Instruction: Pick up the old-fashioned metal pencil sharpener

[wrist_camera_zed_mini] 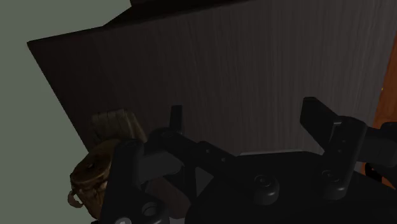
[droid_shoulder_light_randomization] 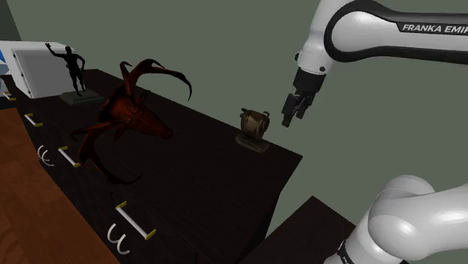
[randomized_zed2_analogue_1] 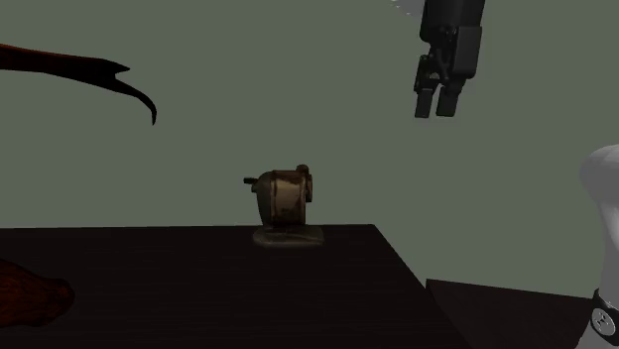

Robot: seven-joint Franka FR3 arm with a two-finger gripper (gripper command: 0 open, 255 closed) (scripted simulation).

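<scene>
The white arm (droid_shoulder_light_randomization: 390, 34) rises from the lower right of the shoulder view, bends over at the top, and turns its wrist downward so that the black tool (droid_shoulder_light_randomization: 289, 120) hangs in the air, pointing down at a slight tilt. In the second exterior view the tool (randomized_zed2_analogue_1: 434, 107) is high against the wall. Its two fingers (wrist_camera_zed_mini: 176, 118) stand apart with a clear gap and nothing between them; it grips nothing and touches nothing.

Under the tool lies a dark, wood-grained bench (droid_shoulder_light_randomization: 187, 176), whose front carries pale drawer handles (droid_shoulder_light_randomization: 135, 222) with gold-coloured ends. The wall behind it is a flat grey-green. Farther from the tool than the sharpener, a red-brown horned skull (droid_shoulder_light_randomization: 135, 114) rests on the bench top; beyond that stand a dark figurine (droid_shoulder_light_randomization: 73, 67) of a person with one arm raised and a white box (droid_shoulder_light_randomization: 34, 67). A brown wood floor (droid_shoulder_light_randomization: 26, 202) runs along the bench's front.

The pencil sharpener (droid_shoulder_light_randomization: 253, 126) stands upright on the bench, below the tool and off to one side, well apart from it, near the bench's back edge and end. In the wrist view it (wrist_camera_zed_mini: 105, 162) sits outside one finger. It is dull brownish: a rounded barrel body on a flat base (randomized_zed2_analogue_1: 288, 238), with a small crank (randomized_zed2_analogue_1: 250, 181) jutting from its side.
</scene>
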